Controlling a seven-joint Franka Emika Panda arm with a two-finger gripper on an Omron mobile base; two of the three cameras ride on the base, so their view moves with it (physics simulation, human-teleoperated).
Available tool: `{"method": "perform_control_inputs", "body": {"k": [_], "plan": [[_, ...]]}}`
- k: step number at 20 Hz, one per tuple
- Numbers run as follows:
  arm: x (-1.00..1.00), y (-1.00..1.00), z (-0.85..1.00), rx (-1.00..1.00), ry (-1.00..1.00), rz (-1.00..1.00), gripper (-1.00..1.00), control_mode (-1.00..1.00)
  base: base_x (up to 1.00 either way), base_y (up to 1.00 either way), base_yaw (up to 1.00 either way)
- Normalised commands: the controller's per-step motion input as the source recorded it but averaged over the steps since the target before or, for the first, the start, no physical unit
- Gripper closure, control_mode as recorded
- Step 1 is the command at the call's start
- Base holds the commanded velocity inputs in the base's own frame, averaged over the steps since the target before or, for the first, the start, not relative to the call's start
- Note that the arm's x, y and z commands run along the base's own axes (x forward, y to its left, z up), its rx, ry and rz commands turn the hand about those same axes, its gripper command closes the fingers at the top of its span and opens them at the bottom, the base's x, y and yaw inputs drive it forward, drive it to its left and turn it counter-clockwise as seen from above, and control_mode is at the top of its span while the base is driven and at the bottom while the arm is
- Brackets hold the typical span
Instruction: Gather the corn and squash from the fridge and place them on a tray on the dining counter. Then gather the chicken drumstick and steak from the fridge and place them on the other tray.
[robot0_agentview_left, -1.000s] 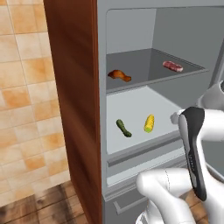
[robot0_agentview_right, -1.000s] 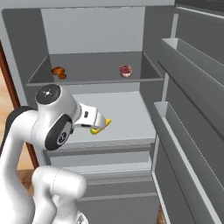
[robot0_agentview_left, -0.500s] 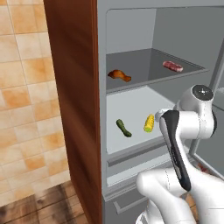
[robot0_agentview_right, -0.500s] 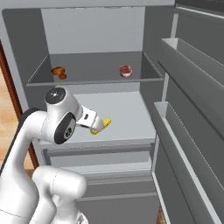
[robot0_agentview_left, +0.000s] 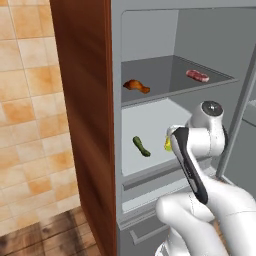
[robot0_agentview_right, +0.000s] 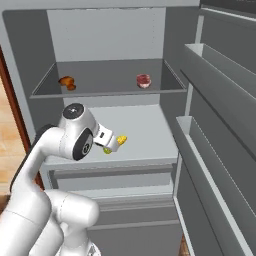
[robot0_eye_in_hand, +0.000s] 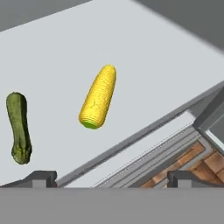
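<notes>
Fingers of the gripper stand spread wide, with nothing between them, poised above the front edge of the fridge's lower shelf. Ahead of them lies the corn, a yellow cob with a green stub end turned toward the shelf's front edge. Beside it, apart and not touching, lies the squash, dark green and slim (it reads more like a small zucchini). Both rest flat on the pale shelf.

From the left base view the corn peeks out just past the arm's wrist, and the squash sits to its left near the shelf's middle. From the right base view the corn shows just beyond the hand.

On the upper shelf the drumstick lies near the left wall and the steak well apart toward the right; the right base view shows the same pair, drumstick and steak.

Below the lower shelf sit grey drawers. The fridge door hangs open at the right with its bins. A brown panel flanks the fridge, beside a tiled wall and wooden floor.
</notes>
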Motion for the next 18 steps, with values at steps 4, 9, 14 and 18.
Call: {"method": "perform_control_inputs", "body": {"k": [4,9,14,18], "plan": [[0.4,0.01,-0.1,0.03,0.18,0.0,-1.0,-1.0,0.0,0.0,0.0],[0.35,0.04,-0.32,0.03,0.09,0.0,-1.0,-1.0,0.0,0.0,0.0],[0.27,0.07,-0.39,0.02,0.01,0.0,-1.0,-1.0,0.0,0.0,0.0],[0.26,0.01,-0.33,0.02,0.0,0.0,-1.0,-1.0,0.0,0.0,0.0]]}}
